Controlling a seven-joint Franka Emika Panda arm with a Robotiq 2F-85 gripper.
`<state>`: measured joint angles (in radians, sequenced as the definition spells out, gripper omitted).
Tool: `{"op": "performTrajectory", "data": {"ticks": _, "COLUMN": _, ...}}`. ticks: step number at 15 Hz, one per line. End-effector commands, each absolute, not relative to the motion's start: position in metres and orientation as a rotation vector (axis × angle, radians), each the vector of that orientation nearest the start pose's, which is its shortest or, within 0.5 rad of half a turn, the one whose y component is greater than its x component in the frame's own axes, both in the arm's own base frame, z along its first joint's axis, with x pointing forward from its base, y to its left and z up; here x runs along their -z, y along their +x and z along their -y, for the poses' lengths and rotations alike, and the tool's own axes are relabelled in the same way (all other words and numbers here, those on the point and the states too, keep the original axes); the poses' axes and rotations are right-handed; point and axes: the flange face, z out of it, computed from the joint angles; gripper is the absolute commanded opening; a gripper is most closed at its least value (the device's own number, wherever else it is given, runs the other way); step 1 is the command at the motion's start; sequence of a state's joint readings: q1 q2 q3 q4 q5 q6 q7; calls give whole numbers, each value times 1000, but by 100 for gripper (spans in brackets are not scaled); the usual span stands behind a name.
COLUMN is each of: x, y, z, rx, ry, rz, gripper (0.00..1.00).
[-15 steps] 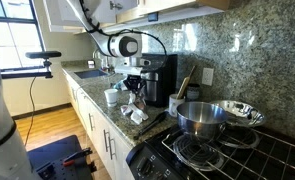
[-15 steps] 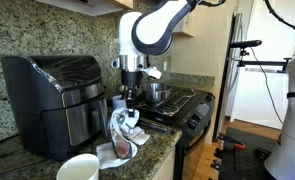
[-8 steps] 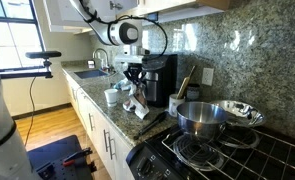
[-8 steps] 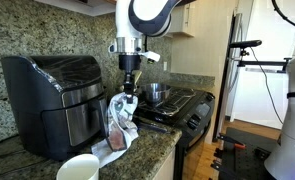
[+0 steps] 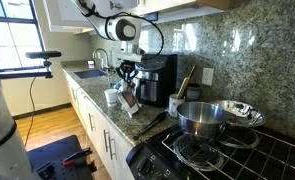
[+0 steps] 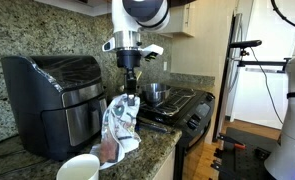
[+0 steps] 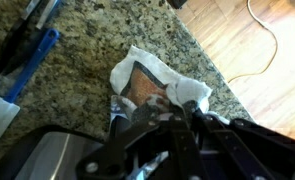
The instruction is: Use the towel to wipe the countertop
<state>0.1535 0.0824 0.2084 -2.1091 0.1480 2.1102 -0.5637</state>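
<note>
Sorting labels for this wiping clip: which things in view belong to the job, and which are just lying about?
For the job:
- towel, hanging from the gripper, jaws shut on it
- granite countertop

Lying about:
- black air fryer
- white mug
- steel pot
- metal bowl

Over the last 1 second the pincer [image 6: 130, 97] has climbed, and the arm's round wrist housing [image 6: 139, 10] now reaches the top edge in an exterior view. The towel [image 6: 119, 130] has gone up with it. Then it lay bunched on the bench [image 6: 159, 148]; now it hangs drawn out long from the pincer, its lower end down at the bench surface. Pincer and towel have also drifted a little toward the sink [image 5: 90, 73].
</note>
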Motion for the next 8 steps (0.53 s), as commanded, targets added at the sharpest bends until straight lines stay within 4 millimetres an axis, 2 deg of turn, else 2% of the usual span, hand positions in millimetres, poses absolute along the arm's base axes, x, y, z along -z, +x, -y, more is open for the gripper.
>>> {"op": "performTrajectory", "data": {"ticks": 1, "x": -361, "y": 500, "z": -209, "rx": -102, "ry": -2668, "rz": 1261, "gripper": 4}}
{"op": "performTrajectory", "data": {"ticks": 8, "x": -296, "y": 477, "z": -238, "rx": -111, "ry": -2585, "rz": 1254, "gripper": 4}}
